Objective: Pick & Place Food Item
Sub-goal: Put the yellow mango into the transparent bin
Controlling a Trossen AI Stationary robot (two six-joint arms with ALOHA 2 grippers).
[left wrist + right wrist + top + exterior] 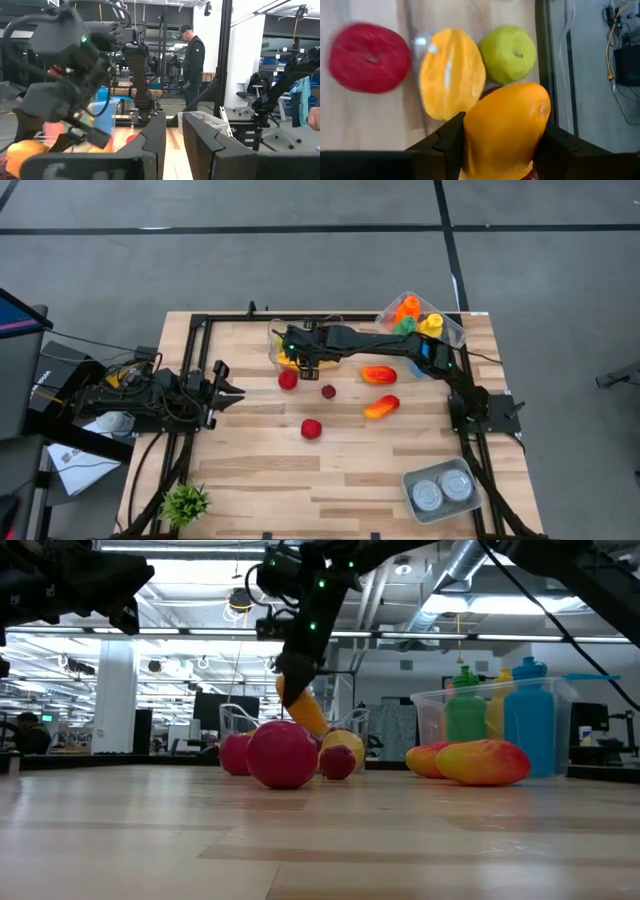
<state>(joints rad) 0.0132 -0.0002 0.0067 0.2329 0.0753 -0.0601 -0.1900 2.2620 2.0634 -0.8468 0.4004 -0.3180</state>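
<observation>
The bench (250, 470) carries three red fruits: one (288, 379) just beside the clear tub (278, 352), a small dark one (329, 391) to its right, and one (311, 428) nearer. Two orange-red mangoes lie to the right, one (378, 374) farther, one (382, 407) nearer. In the tub sit a yellow fruit (451, 72) and a green apple (507, 53). A far-right bin (452, 330) holds coloured bottles: one orange, one green, one yellow, one blue can be made out. A near-right tray (412, 483) holds two cans. One plant (185, 502) stands at the near left.

The right claw (495, 145) hangs over the tub, its fingers partly spread and clamped on the sides of an orange fruit (506, 125), held above the tub's contents.

The left claw (228, 388) waits at the bench's left edge, its fingers a narrow gap apart, holding nothing.
</observation>
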